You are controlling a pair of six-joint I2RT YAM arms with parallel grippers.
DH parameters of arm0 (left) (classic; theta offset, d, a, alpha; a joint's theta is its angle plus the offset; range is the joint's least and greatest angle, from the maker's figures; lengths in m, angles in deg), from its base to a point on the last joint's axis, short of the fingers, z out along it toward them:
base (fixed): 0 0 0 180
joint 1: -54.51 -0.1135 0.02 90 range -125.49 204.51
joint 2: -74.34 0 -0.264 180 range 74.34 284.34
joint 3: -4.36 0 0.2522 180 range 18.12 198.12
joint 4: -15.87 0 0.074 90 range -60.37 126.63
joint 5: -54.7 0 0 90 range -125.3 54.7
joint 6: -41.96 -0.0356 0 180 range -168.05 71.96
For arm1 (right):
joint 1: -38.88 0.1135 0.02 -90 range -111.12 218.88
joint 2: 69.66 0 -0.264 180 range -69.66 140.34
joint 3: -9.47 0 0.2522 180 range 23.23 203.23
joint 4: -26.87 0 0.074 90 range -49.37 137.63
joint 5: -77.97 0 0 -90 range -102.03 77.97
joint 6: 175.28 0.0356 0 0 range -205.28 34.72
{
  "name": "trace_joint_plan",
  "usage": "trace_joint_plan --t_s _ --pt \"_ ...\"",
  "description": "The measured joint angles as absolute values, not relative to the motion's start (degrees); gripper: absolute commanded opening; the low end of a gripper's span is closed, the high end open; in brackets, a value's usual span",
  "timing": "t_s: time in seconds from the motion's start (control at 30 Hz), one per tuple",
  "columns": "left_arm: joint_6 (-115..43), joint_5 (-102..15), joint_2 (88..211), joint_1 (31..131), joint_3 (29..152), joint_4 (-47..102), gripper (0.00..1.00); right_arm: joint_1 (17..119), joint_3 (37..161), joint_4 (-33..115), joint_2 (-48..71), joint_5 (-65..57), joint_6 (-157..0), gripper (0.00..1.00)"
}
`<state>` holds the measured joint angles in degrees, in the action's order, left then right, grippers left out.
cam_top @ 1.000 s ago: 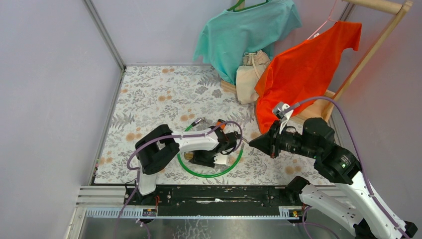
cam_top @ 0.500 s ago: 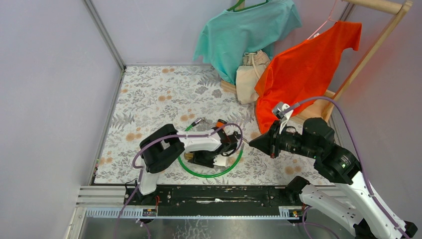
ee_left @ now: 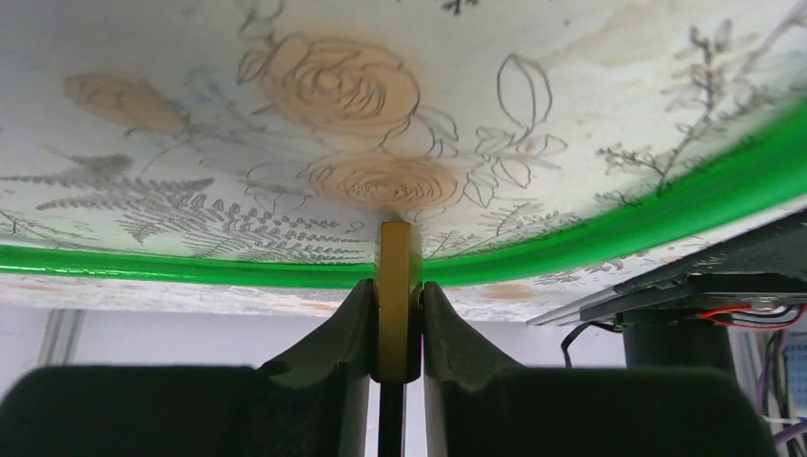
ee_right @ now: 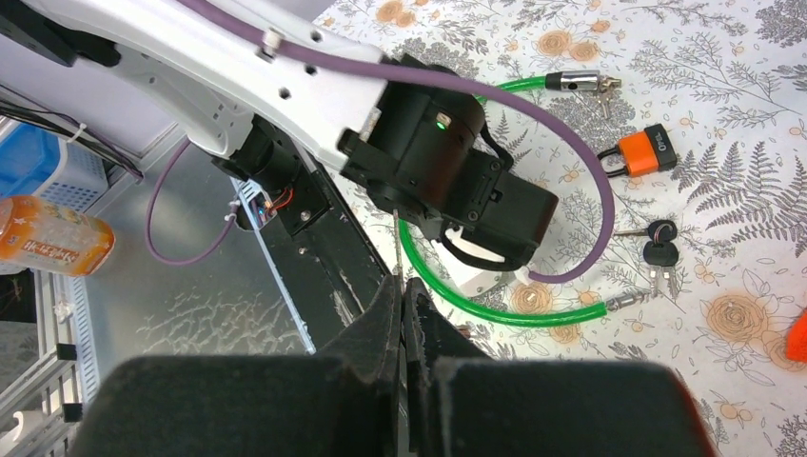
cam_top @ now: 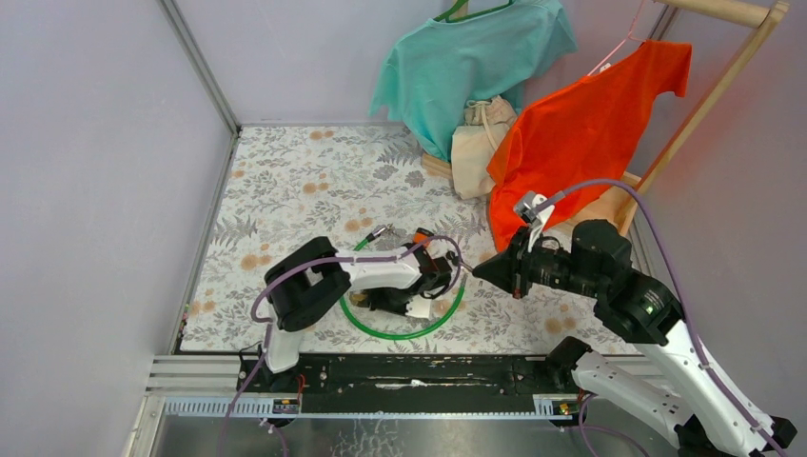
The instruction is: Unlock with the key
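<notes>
A flat brass padlock [ee_left: 396,257] stands edge-on in the left wrist view. My left gripper [ee_left: 396,286] is shut on it, both pads pressing its sides, low over the flowered table cover [cam_top: 285,181]. From above, the lock [cam_top: 359,298] shows only as a small brass spot beside the gripper [cam_top: 376,303]. A green cable [ee_left: 190,264] loops around it [cam_top: 404,333]. My right gripper [ee_right: 404,286] is shut on a thin key [ee_right: 395,243]. The key's blade pokes out past the tips toward the left wrist [cam_top: 438,271].
An orange padlock [ee_right: 645,152] and two black-headed keys [ee_right: 657,243] lie on the cover past the cable loop. A teal shirt [cam_top: 471,57], an orange shirt [cam_top: 585,133] and a beige bag [cam_top: 481,143] hang on a wooden rack [cam_top: 709,105] at the back right.
The left jaws have closed in onto the brass padlock. The right arm has shifted a little left and farther from its base, bringing the key closer to the left wrist.
</notes>
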<state>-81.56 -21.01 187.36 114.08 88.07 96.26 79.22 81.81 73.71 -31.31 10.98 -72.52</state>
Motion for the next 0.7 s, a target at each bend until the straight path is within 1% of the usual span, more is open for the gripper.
trace_joint_plan --t_s 0.1,0.23,0.37,0.47,0.63,0.7 --pt "-81.6 -23.2 185.0 112.8 88.5 96.0 0.0 79.2 82.4 73.8 -29.8 10.9 -72.6 0.0" --pt "-81.8 -27.4 180.2 107.7 92.0 95.6 0.0 79.2 84.4 73.8 -27.6 10.5 -72.7 0.0" --pt "-81.6 -36.9 173.8 98.3 97.8 94.3 0.0 79.2 85.5 73.8 -26.2 10.1 -72.7 0.0" --pt "-81.6 -45.1 167.7 90.3 99.0 93.2 0.0 79.2 86.7 73.9 -24.4 10.1 -73.0 0.0" --pt "-82.9 -58.2 157.7 78.7 98.9 93.4 0.0 79.2 91.5 74.2 -16.1 11.8 -73.5 0.0" --pt "-83.3 -62.8 154.7 76.0 98.6 93.5 0.0 79.2 92.3 73.5 -12.9 13.2 -73.5 0.0"
